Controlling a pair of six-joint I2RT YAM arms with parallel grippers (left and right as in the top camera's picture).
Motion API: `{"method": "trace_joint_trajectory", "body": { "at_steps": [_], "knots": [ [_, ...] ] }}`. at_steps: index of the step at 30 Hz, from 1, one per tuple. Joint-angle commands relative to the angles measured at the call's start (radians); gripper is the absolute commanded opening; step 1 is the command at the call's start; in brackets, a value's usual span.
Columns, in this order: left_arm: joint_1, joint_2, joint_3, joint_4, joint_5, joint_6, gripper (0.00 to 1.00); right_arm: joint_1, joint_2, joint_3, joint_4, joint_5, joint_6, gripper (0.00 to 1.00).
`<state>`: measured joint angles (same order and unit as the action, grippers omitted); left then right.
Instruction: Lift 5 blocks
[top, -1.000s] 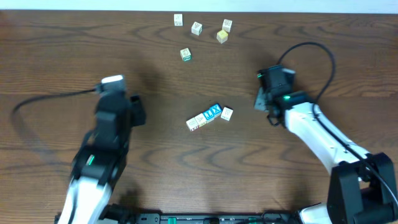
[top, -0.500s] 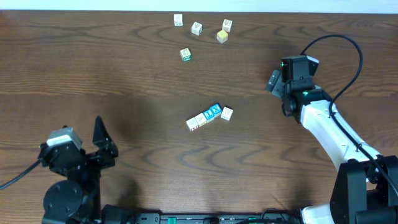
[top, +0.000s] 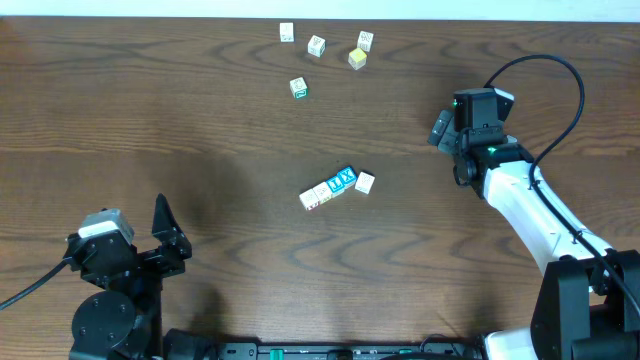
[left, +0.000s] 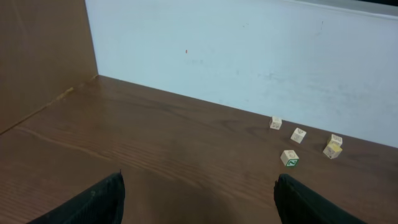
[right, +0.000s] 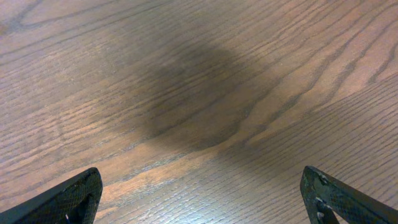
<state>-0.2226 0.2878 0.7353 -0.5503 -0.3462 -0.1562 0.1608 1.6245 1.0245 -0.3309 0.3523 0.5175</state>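
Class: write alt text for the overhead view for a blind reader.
A short row of small pale wooden letter cubes lies mid-table on a dark brown wooden table, five more cubes scattered near its far edge. The left tool and right tool are open, empty, well clear of them.

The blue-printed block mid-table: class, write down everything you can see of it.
The blue-printed block is a pale wooden cube with blue marks on its top face. It lies flat on the table, at the upper right end of a short slanted row, against the next block. A lone block sits close on its right. Nothing grips it.
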Motion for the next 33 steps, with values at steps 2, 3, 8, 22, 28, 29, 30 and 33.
{"method": "trace_joint_trajectory", "body": {
  "at_steps": [2, 3, 8, 22, 28, 29, 30, 33],
  "knots": [
    [0.003, -0.005, 0.000, 0.002, -0.011, 0.010, 0.78, -0.004, -0.011, 0.008, -0.002, 0.020, -0.003, 0.99],
    [0.003, -0.005, 0.000, 0.002, -0.011, 0.010, 0.78, -0.004, -0.011, 0.008, -0.002, 0.021, -0.003, 0.99],
    [0.003, -0.005, 0.000, 0.001, -0.011, 0.010, 0.78, -0.004, -0.011, 0.008, -0.002, 0.020, -0.003, 0.99],
    [0.003, -0.005, 0.000, -0.041, -0.011, 0.010, 0.78, -0.004, -0.011, 0.008, -0.002, 0.021, -0.003, 0.99],
    [0.003, -0.002, 0.000, -0.046, 0.011, 0.010, 0.78, -0.004, -0.011, 0.008, -0.002, 0.020, -0.003, 0.99],
    [0.003, 0.000, -0.003, -0.035, 0.012, 0.010, 0.78, -0.004, -0.011, 0.008, -0.002, 0.021, -0.003, 0.99],
    [0.003, 0.002, -0.011, -0.015, 0.009, 0.012, 0.78, -0.004, -0.011, 0.008, -0.002, 0.020, -0.003, 0.99],
    [0.003, 0.005, -0.059, 0.120, -0.015, 0.038, 0.78, -0.004, -0.011, 0.008, -0.002, 0.020, -0.003, 0.99]
  ]
}}
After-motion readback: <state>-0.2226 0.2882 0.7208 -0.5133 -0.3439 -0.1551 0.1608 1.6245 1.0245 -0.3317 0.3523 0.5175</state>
